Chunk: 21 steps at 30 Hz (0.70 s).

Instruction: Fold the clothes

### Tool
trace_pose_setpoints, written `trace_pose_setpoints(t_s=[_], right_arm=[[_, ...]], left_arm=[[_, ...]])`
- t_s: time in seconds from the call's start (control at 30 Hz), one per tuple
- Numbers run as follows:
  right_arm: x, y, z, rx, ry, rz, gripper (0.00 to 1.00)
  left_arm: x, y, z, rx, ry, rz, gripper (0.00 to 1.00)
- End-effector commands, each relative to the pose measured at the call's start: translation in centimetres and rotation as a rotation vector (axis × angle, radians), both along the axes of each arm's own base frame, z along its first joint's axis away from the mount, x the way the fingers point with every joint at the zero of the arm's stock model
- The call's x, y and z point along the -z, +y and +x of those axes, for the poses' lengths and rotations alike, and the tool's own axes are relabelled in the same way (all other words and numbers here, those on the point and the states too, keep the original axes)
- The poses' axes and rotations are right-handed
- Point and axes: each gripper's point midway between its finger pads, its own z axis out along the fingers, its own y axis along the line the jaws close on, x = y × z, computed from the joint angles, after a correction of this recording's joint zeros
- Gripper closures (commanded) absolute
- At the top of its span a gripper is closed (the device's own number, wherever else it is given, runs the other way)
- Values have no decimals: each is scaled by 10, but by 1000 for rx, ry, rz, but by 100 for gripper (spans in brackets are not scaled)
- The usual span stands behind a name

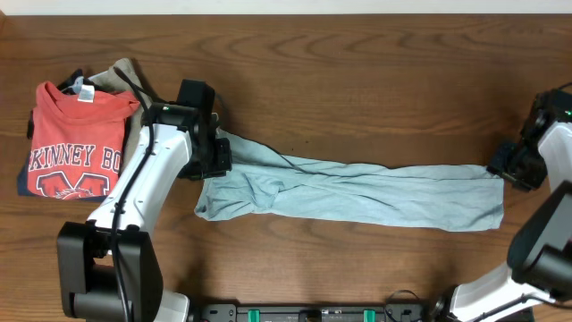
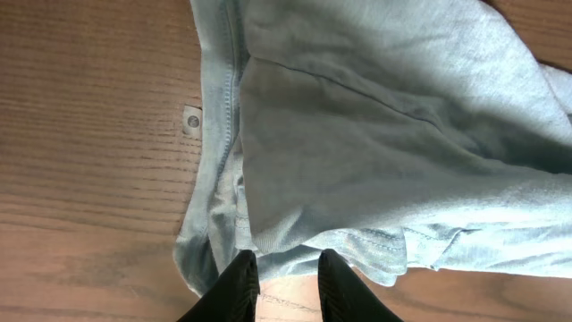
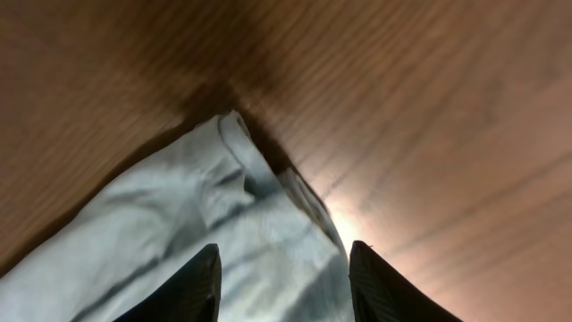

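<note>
I see the clothes [image 1: 357, 192], one plain pale blue-grey garment, drawn out in a long rumpled band across the middle of the table [image 1: 357, 54]; it runs from left of centre almost to the right edge, nearer the front edge than the back. The left end is bunched and wider, and the right end is cut square. My left gripper [image 2: 287, 268] sits at that left end; its wrist camera shows the two dark fingers [image 2: 237, 291] a narrow gap apart with bare wood between them. The garment's stitched hem lies just at their tips, not pinched. A small pale tag [image 2: 192, 119] lies on the wood just beside the seam. My right gripper [image 3: 284, 249] is at the garment's right end near the right edge of the table. That view is blurred, but its fingers stand well apart with the corner of the cloth lying flat between and under them, so I read it as not gripping. At the left edge of the table a red T-shirt [image 1: 76, 143] with white lettering lies folded on top of an olive-tan garment [image 1: 121, 76], apart from the blue cloth
</note>
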Motion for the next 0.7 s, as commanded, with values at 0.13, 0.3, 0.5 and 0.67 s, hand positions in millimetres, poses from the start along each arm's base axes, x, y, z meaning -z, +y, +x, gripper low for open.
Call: trace_pose_setpoints(t_s=[0.13,0.3,0.5,0.67], right_arm=[[25,-3,-1,13,35,16,63],[26,-4,-1,13,36,16,83],[25,0,-8,13,67,31,99],[13,1,-11,13,99,46,99]], left_arm=[[6,3,-2,-1,19,15,74],[6,3,-2,-1,19,15,74],[6,3,-2,-1,19,15,74],[6,3,-2,-1,19,15,74]])
